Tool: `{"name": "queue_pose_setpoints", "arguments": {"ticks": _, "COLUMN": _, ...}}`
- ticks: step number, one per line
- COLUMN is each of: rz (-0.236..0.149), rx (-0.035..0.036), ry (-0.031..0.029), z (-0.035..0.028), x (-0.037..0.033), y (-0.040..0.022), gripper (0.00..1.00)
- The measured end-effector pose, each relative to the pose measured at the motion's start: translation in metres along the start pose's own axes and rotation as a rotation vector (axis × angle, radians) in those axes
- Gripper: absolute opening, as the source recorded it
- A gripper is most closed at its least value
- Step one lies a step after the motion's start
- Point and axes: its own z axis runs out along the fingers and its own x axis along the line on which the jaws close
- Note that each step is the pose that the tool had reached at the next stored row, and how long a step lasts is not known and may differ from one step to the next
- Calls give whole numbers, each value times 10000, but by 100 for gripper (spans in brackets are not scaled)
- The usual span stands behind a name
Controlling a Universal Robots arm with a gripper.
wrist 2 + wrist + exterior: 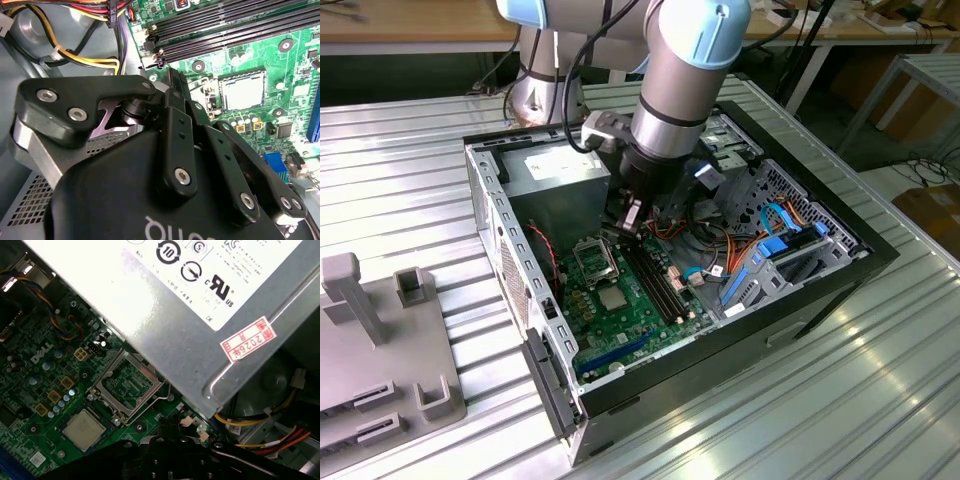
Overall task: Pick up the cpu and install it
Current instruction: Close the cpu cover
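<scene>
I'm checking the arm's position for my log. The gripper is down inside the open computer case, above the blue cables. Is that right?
Not quite. The gripper is down inside the open computer case, but it hangs above the green board, close to the silver power supply. The exterior view shows this.

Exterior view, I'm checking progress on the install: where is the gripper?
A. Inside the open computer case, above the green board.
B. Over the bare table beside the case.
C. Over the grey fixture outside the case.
A: the gripper hangs inside the open computer case, just above the green board.
</scene>
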Motion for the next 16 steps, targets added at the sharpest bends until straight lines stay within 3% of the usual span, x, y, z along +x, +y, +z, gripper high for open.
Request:
{"name": "queue_pose_setpoints", "arguments": {"ticks": 4, "rz": -4, "rx": -90, "ry": -90, "z": 18, "x": -2, "y": 5, "gripper": 11}}
{"name": "queue_pose_setpoints", "arguments": {"ticks": 9, "rz": -217, "rx": -114, "ry": -107, "z": 21, "x": -3, "y": 4, "gripper": 11}}
{"name": "queue_pose_setpoints", "arguments": {"ticks": 16, "rz": -224, "rx": -211, "ry": -207, "z": 72, "x": -21, "y": 18, "gripper": 11}}
